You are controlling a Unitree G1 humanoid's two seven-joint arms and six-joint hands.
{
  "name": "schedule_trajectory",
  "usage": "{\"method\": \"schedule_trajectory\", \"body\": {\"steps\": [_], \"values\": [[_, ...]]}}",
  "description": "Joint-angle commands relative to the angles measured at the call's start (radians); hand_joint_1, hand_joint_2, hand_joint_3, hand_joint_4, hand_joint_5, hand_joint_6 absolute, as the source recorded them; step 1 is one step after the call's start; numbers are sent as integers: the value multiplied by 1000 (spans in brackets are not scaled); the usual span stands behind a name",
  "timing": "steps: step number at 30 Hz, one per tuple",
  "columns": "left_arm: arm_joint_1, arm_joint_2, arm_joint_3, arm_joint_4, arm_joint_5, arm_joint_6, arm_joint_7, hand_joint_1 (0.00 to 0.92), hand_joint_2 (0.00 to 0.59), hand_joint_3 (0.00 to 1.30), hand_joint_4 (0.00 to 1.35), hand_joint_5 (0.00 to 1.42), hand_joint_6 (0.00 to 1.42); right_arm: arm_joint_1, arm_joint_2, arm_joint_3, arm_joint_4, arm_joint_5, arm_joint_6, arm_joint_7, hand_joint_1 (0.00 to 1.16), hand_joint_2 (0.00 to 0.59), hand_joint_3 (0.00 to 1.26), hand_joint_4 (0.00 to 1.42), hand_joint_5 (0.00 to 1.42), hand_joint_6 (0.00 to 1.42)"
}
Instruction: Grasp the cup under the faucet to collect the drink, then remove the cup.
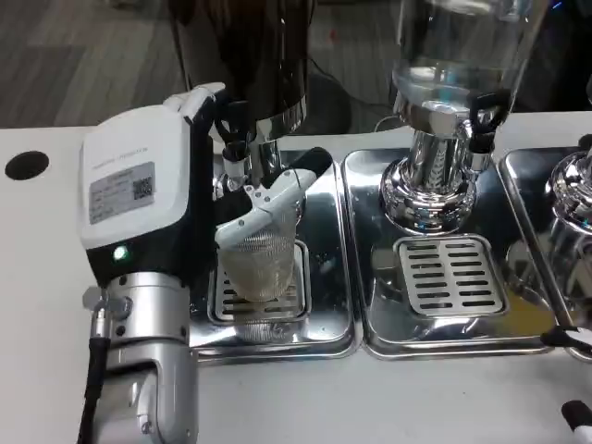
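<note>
Head view: the left hand (185, 176) stands at the left of the table (42, 277), its white back toward the camera, a label and a green light on it. Its fingers (277, 199) are at the left dispenser's tap, above one clear ribbed cup (262, 268), and do not grip the cup. The cup stands upright on the slotted grate (268, 310) of the left tray (333, 277), right below the left faucet (236, 153). Whether any drink is in the cup cannot be told.

Three dispensers show in a row. The left one (268, 65) is dark and partly hidden behind the hand. The middle one (435, 129) has a clear tank, a chrome base and a black-handled tap (481, 125). The third (573, 194) is cut off at the right edge.

Three shiny steel trays lie side by side, touching or nearly so. The middle tray (370, 305) holds its own slotted grate (449, 277), bare. The right tray (527, 213) is only partly seen.

At the lower right edge, black fingertips of the right hand (575, 379) peek in, near the right tray; it is spread wide.

One black round hole (26, 165) sits in the table at far left.
</note>
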State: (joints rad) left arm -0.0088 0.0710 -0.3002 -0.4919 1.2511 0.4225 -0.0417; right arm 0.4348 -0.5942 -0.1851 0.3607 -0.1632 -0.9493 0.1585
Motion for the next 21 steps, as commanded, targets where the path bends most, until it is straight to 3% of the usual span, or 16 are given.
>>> {"method": "schedule_trajectory", "body": {"steps": [1, 21], "values": [[14, 0, -12, -8, -1, -14, -16, 46, 64, 372, 330, 747, 914, -1, -5, -10, -6, 17, -4, 6, 486, 379, 231, 142, 97, 7], [84, 1, -55, -30, -14, -46, -23, 49, 67, 380, 338, 747, 907, -7, -11, -32, -42, 35, 2, 9, 466, 381, 231, 142, 97, 7]]}}
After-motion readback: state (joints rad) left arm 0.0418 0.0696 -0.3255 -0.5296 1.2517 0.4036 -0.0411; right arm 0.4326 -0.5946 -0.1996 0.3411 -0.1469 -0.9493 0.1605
